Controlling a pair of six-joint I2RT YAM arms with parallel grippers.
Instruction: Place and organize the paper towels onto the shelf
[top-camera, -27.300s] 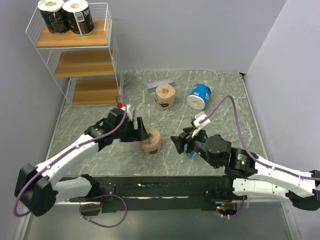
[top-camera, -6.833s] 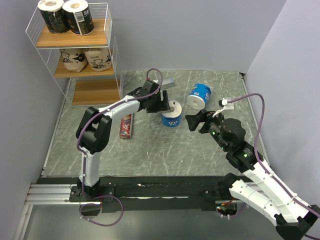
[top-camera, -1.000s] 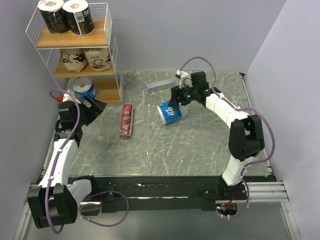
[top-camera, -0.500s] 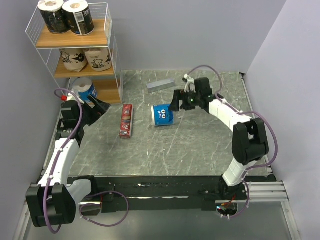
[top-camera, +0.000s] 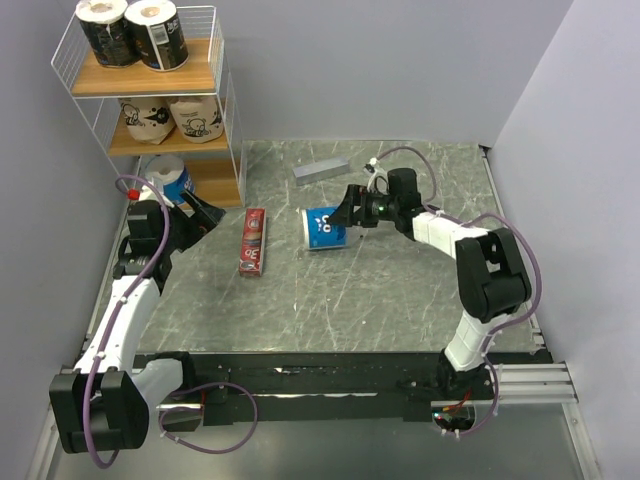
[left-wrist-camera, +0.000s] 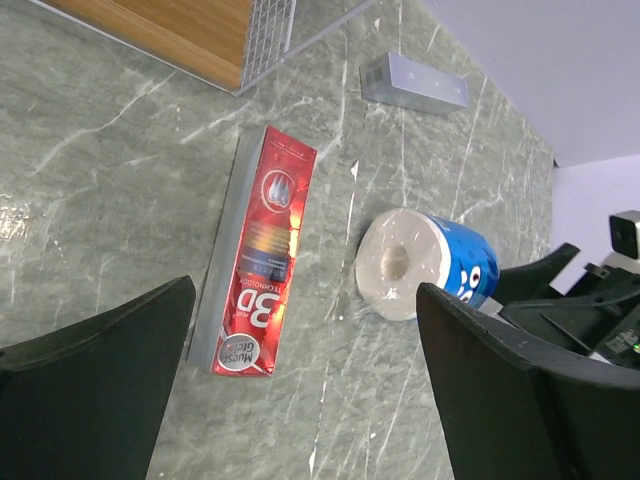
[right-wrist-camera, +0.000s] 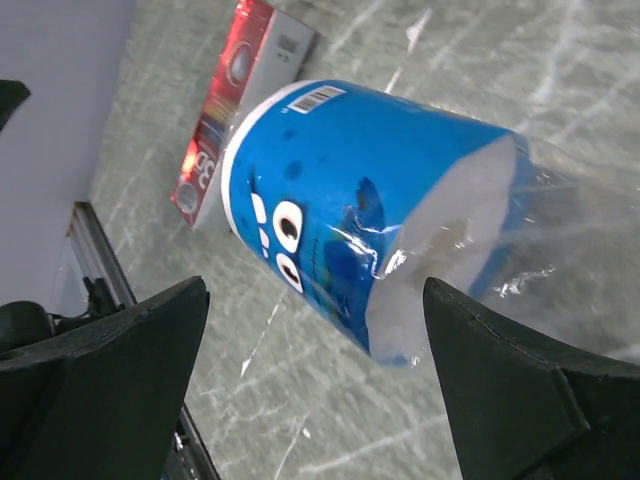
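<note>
The white wire shelf (top-camera: 225, 110) stands at the far left. Two black rolls (top-camera: 130, 35) are on its top board, two tan rolls (top-camera: 172, 120) on the middle board, and one blue-and-white roll (top-camera: 168, 181) on the bottom board. A second blue-and-white roll (top-camera: 323, 228) lies on its side on the table. It also shows in the right wrist view (right-wrist-camera: 370, 210) and the left wrist view (left-wrist-camera: 425, 265). My right gripper (top-camera: 348, 213) (right-wrist-camera: 320, 390) is open just right of this roll, its fingers apart from it. My left gripper (top-camera: 200, 218) (left-wrist-camera: 300, 400) is open and empty near the shelf's bottom board.
A flat red box (top-camera: 252, 242) (left-wrist-camera: 262, 262) lies between the shelf and the fallen roll; it also shows in the right wrist view (right-wrist-camera: 235, 100). A grey bar (top-camera: 320, 170) (left-wrist-camera: 413, 84) lies at the back. Walls close in the left, back and right.
My right gripper carried the blue-and-white roll left and down, laid it on its side and let go. My left arm shifted left.
</note>
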